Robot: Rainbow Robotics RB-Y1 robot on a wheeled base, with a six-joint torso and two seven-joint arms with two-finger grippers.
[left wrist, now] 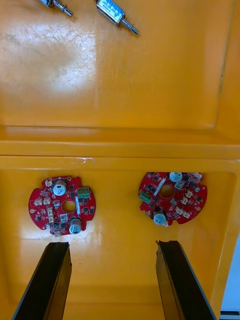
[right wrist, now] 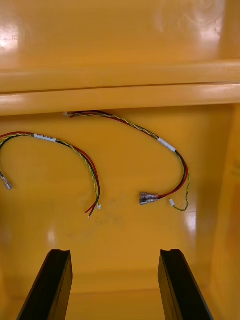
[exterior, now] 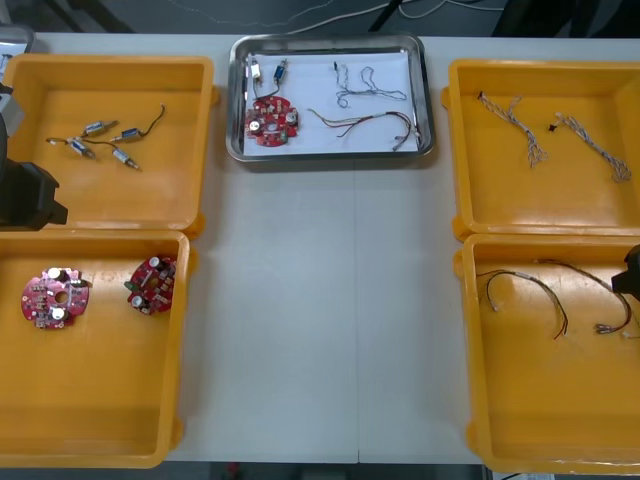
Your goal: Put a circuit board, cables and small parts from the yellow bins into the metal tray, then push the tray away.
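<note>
up at twelve o'clock on the table the shiny metal tray (exterior: 330,153) sits loaded, round red circuit board (exterior: 271,120), thin twisted cables (exterior: 365,125) and small metal parts (exterior: 268,70) on its white liner, looks finished, so left gripper (left wrist: 112,245) at nine and right gripper (right wrist: 114,252) at three hang over glossy yellow bins (exterior: 100,238), fingers (left wrist: 55,280) spread wide, empty.

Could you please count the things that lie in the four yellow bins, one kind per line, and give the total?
Circuit boards: 2
Small metal parts: 4
Blue and white cables: 2
Red and yellow cables: 2
Total: 10
</note>
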